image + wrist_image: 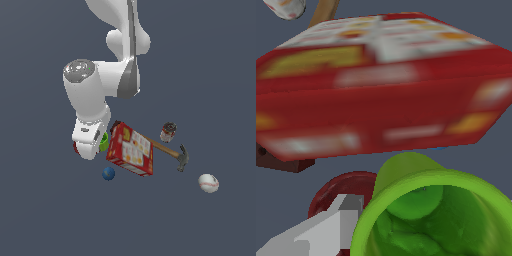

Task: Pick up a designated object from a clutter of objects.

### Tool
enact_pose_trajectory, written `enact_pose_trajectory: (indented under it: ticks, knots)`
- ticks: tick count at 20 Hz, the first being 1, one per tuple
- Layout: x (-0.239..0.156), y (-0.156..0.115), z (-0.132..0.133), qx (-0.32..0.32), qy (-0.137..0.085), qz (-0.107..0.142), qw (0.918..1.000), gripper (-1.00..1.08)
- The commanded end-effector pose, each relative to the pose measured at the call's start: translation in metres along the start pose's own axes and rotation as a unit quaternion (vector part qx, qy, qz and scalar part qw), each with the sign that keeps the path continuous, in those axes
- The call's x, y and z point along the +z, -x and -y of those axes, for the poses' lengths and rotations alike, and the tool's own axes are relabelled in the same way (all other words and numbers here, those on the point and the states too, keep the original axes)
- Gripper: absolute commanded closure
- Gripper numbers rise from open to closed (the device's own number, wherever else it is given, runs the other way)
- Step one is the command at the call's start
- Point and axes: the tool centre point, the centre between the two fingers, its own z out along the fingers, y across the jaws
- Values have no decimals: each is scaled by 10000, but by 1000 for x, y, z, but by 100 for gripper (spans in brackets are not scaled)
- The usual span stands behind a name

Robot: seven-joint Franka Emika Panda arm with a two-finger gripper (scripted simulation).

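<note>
The cracker box (131, 149) sits mid-clutter: cup (104, 142) at nine o'clock, ball (108, 173) at seven, can (168, 132) at two. The hammer (172, 153) lies at three o'clock, the baseball (208, 183) at four.

You are seeing flat, even light with no cast shadows on the dark ground; the red cracker box (381, 85) print is blurring close up.
</note>
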Motion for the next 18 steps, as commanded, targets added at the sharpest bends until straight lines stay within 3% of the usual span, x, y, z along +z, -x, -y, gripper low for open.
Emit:
enact_pose_trajectory:
  ticks: [1, 18]
  knots:
    - [-21, -10, 12, -4, 4, 1, 10000, 108]
    - [-158, -74, 82, -8, 5, -18, 10000, 108]
